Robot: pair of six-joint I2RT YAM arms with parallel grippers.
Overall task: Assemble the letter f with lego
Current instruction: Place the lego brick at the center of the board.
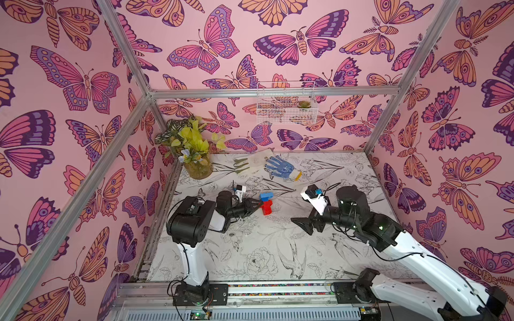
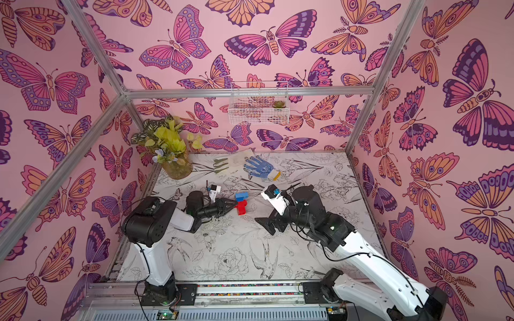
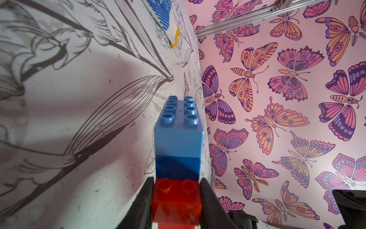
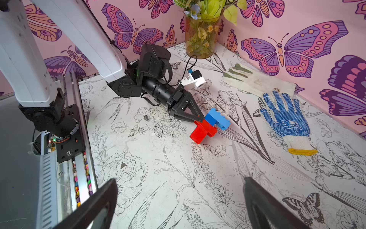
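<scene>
The red-and-blue letter f [image 1: 266, 204] sits around the middle of the table [image 1: 250, 250], its red end clamped tight in the left gripper [image 4: 200, 119], while the right gripper [image 4: 181, 200] hovers to its right, spread wide and empty.

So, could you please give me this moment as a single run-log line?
left fingers: shut on red brick | blue bricks: joined to red | right fingers: open, empty

Flower-printed table [image 1: 264, 241] — bearing vase [image 1: 199, 168], white glove [image 1: 251, 162], blue glove [image 1: 281, 167], lego letter f [image 1: 266, 204].
</scene>
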